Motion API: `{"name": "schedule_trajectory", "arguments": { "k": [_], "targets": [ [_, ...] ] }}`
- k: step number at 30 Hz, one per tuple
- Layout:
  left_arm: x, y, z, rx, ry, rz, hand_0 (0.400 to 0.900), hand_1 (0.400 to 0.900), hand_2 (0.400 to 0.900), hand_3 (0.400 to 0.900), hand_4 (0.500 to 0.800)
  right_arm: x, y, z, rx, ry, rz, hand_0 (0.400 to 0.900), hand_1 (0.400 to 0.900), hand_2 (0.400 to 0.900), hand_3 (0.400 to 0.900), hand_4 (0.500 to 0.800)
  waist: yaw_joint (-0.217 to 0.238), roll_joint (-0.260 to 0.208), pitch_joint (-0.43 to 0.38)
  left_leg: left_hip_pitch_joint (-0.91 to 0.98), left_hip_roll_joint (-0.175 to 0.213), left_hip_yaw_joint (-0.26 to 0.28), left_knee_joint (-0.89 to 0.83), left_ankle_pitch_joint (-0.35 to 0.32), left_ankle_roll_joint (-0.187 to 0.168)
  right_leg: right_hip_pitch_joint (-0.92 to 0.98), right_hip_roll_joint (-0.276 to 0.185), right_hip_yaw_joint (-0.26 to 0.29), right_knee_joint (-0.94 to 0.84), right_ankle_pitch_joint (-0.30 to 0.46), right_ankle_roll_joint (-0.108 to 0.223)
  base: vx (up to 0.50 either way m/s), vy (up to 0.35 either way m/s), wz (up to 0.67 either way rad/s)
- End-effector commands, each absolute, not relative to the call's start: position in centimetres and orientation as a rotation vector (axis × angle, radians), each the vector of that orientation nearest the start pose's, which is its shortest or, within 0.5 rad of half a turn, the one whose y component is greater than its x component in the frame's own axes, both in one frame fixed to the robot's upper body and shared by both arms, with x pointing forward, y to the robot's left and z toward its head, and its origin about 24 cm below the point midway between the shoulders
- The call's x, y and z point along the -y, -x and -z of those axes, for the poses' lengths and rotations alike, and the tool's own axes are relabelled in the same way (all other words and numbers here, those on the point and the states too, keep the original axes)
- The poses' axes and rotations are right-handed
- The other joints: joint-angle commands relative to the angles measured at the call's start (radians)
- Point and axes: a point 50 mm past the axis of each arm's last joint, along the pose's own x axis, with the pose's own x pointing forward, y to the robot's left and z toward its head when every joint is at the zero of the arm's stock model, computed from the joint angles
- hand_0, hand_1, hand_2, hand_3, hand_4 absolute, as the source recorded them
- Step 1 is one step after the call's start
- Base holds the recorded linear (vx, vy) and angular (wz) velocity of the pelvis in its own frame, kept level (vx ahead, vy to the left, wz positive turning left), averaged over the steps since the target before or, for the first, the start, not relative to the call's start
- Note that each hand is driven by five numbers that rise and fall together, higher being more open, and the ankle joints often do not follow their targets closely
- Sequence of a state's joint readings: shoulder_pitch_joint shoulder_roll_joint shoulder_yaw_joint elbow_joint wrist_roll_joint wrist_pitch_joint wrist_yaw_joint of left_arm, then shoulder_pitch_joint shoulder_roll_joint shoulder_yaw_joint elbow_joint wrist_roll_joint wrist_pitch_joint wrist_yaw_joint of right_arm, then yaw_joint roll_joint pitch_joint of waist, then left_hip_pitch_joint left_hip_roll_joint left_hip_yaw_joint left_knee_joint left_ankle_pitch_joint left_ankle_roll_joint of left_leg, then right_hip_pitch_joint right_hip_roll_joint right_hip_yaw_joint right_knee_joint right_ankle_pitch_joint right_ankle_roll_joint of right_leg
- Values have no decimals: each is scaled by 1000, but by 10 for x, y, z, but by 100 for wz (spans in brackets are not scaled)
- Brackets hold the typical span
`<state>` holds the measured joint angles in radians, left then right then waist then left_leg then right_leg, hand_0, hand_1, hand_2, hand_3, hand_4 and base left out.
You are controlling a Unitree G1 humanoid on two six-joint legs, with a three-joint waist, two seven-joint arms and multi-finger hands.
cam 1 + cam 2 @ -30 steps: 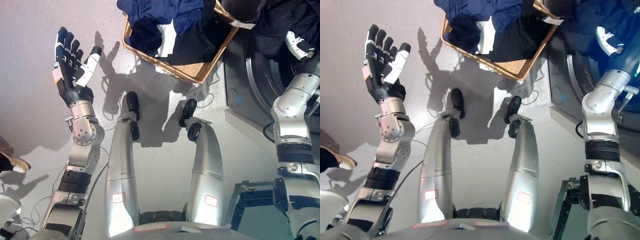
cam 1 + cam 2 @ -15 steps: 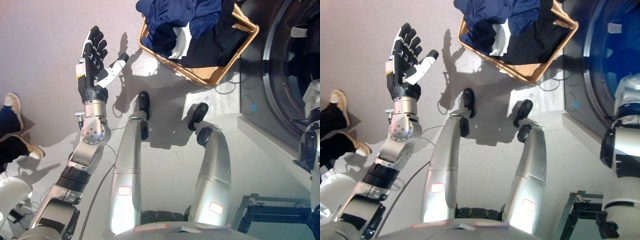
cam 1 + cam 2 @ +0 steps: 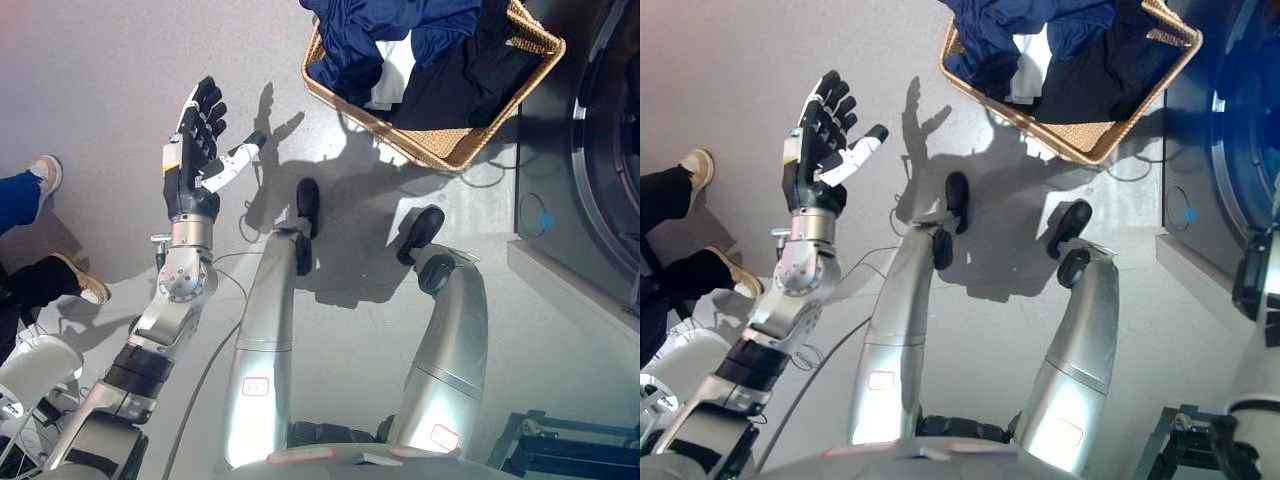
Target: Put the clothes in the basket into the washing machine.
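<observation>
A woven basket (image 3: 452,152) stands on the floor at the top right. It holds navy blue clothes (image 3: 400,22), a black garment (image 3: 470,85) and a white piece (image 3: 393,78). The washing machine (image 3: 590,170) shows along the right edge, with its dark front and the rim of its round door. My left hand (image 3: 196,150) is raised over the floor to the left of the basket, apart from it, with fingers straight and empty. My right hand is out of sight; only part of its arm (image 3: 1258,290) shows at the right edge.
A person's legs and shoes (image 3: 45,175) (image 3: 78,285) are at the left edge, near my left arm. A dark metal frame (image 3: 560,440) sits at the bottom right. A white object (image 3: 35,370) lies at the lower left.
The camera has turned, so the whole scene has shifted right. My right hand, which was up at the washing machine door, has left the view. My left hand stays open and raised.
</observation>
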<state>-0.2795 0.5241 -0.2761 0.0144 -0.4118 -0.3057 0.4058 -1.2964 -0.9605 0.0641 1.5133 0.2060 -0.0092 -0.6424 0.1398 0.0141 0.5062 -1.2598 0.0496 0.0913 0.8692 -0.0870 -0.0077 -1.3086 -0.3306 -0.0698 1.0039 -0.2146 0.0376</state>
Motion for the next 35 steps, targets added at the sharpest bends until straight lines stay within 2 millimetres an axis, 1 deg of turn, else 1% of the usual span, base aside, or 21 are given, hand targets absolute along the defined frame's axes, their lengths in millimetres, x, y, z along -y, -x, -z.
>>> {"name": "schedule_trajectory", "arguments": {
  "k": [1, 6, 7, 8, 10, 11, 13, 15, 17, 18, 19, 21, 23, 24, 25, 27, 28, 30, 31, 32, 35],
  "targets": [
    [-183, -271, -139, 523, 74, -109, 900, 900, 900, 900, 800, 452, -277, -244, 17, 440, 1468, 900, 900, 900, 900, 800, -37, 79, -177, -56, 0, -95, 75, -110, -40, -72, 42, -16, -4, 50, 68, -2, 2, -6],
    [-185, -271, -141, 538, 65, -118, 900, 900, 900, 900, 800, 441, -288, -253, 83, 528, 1441, 900, 900, 900, 900, 800, -41, 76, -179, -62, 2, -94, 79, -108, -40, -74, 45, -15, -3, 52, 69, -5, 2, -2],
    [-185, -272, -143, 545, 69, -126, 900, 900, 900, 900, 800, 427, -301, -255, 151, 555, 1387, 900, 900, 900, 900, 800, -46, 76, -178, -63, 3, -98, 85, -108, -39, -75, 48, -11, 1, 52, 68, -1, 18, -5],
    [-185, -272, -143, 550, 69, -131, 900, 900, 900, 900, 800, 421, -307, -252, 177, 555, 1363, 900, 900, 900, 900, 800, -50, 75, -178, -63, 4, -99, 85, -108, -39, -73, 49, -11, 1, 51, 68, 1, 21, -7],
    [-187, -272, -146, 567, 85, -163, 900, 900, 900, 900, 800, 398, -321, -249, 287, 558, 1300, 900, 900, 900, 900, 800, -67, 72, -176, -63, 6, -97, 84, -106, -39, -67, 54, -13, -5, 52, 66, 8, 24, -8],
    [-189, -272, -147, 575, 93, -183, 900, 900, 900, 900, 800, 389, -324, -244, 331, 549, 1287, 900, 900, 900, 900, 800, -76, 70, -175, -61, 5, -97, 82, -106, -39, -65, 56, -15, -10, 52, 66, 4, 31, -8],
    [-193, -272, -147, 581, 107, -228, 900, 900, 900, 900, 800, 364, -329, -249, 485, 510, 1244, 900, 900, 900, 900, 800, -95, 66, -173, -59, 6, -95, 74, -107, -38, -59, 62, -18, -19, 50, 64, -7, 33, -8],
    [-196, -272, -144, 576, 128, -275, 900, 900, 900, 900, 800, 338, -328, -246, 603, 437, 1203, 900, 900, 900, 900, 800, -112, 61, -172, -57, 4, -94, 66, -109, -35, -54, 68, -20, -29, 49, 63, -9, 36, -10],
    [-197, -274, -141, 564, 145, -307, 900, 900, 900, 900, 800, 318, -323, -237, 671, 403, 1185, 900, 900, 900, 900, 800, -129, 56, -169, -56, 4, -94, 59, -111, -32, -50, 70, -21, -36, 47, 62, -3, 11, -4],
    [-197, -273, -140, 562, 140, -305, 900, 900, 900, 900, 800, 318, -322, -234, 666, 405, 1188, 900, 900, 900, 900, 800, -127, 52, -171, -55, 3, -95, 58, -111, -32, -49, 69, -21, -37, 46, 62, -12, 19, -4],
    [-198, -274, -139, 555, 149, -328, 900, 900, 900, 900, 800, 306, -316, -228, 705, 374, 1186, 900, 900, 900, 900, 800, -141, 52, -165, -55, 2, -96, 58, -113, -28, -49, 74, -21, -38, 44, 61, -12, 25, -4],
    [-197, -273, -134, 537, 143, -334, 900, 900, 900, 900, 800, 292, -311, -222, 749, 360, 1169, 900, 900, 900, 900, 800, -147, 48, -166, -54, 2, -99, 56, -114, -25, -48, 78, -18, -39, 43, 61, -10, 41, -8],
    [-196, -273, -132, 531, 146, -341, 900, 900, 900, 900, 800, 272, -303, -215, 802, 347, 1094, 900, 900, 900, 900, 800, -158, 40, -162, -53, 3, -97, 59, -115, -24, -45, 80, -17, -41, 45, 62, -14, 41, -9],
    [-196, -272, -132, 528, 143, -341, 900, 900, 900, 900, 800, 271, -302, -213, 799, 348, 1094, 900, 900, 900, 900, 800, -157, 38, -164, -52, 3, -97, 59, -115, -24, -43, 80, -17, -41, 45, 62, -20, 45, -8],
    [-194, -272, -128, 515, 151, -339, 900, 900, 900, 900, 800, 253, -297, -201, 816, 311, 967, 900, 900, 900, 900, 800, -169, 32, -161, -42, 6, -95, 57, -114, -23, -29, 81, -16, -49, 48, 64, -7, 37, -6],
    [-195, -272, -121, 481, 163, -337, 900, 900, 900, 900, 800, 244, -294, -179, 750, 280, 859, 900, 900, 900, 900, 800, -179, 22, -163, -16, 11, -90, 39, -112, -24, -1, 82, -20, -67, 52, 66, -8, 44, -8],
    [-196, -273, -116, 460, 175, -339, 900, 900, 900, 900, 800, 235, -293, -170, 726, 240, 783, 900, 900, 900, 900, 800, -182, 19, -165, 3, 16, -88, 24, -109, -25, 18, 83, -22, -79, 55, 69, 3, 40, -6],
    [-197, -275, -108, 424, 185, -341, 900, 900, 900, 900, 800, 231, -292, -150, 650, 242, 682, 900, 900, 900, 900, 800, -189, 8, -171, 55, 26, -84, -15, -106, -27, 67, 86, -30, -110, 62, 76, -36, 45, -5],
    [-198, -276, -103, 405, 183, -340, 900, 900, 900, 900, 800, 226, -293, -141, 611, 204, 621, 900, 900, 900, 900, 800, -192, 3, -172, 84, 31, -74, -64, -60, -21, 103, 81, -42, -162, 109, 70, -73, 49, -5],
    [-198, -277, -101, 394, 180, -332, 900, 900, 900, 900, 800, 223, -294, -132, 567, 165, 584, 900, 900, 900, 900, 800, -193, -2, -172, 115, 35, -73, -86, -57, -22, 138, 83, -44, -187, 116, 73, -55, 46, -6],
    [-196, -285, -79, 286, 152, -311, 900, 900, 900, 900, 800, 213, -295, -98, 410, 135, 433, 900, 900, 900, 900, 800, -198, -19, -171, 246, 43, -64, -177, -41, -30, 266, 80, -56, -275, 136, 84, 57, 17, -2]
  ]
}}
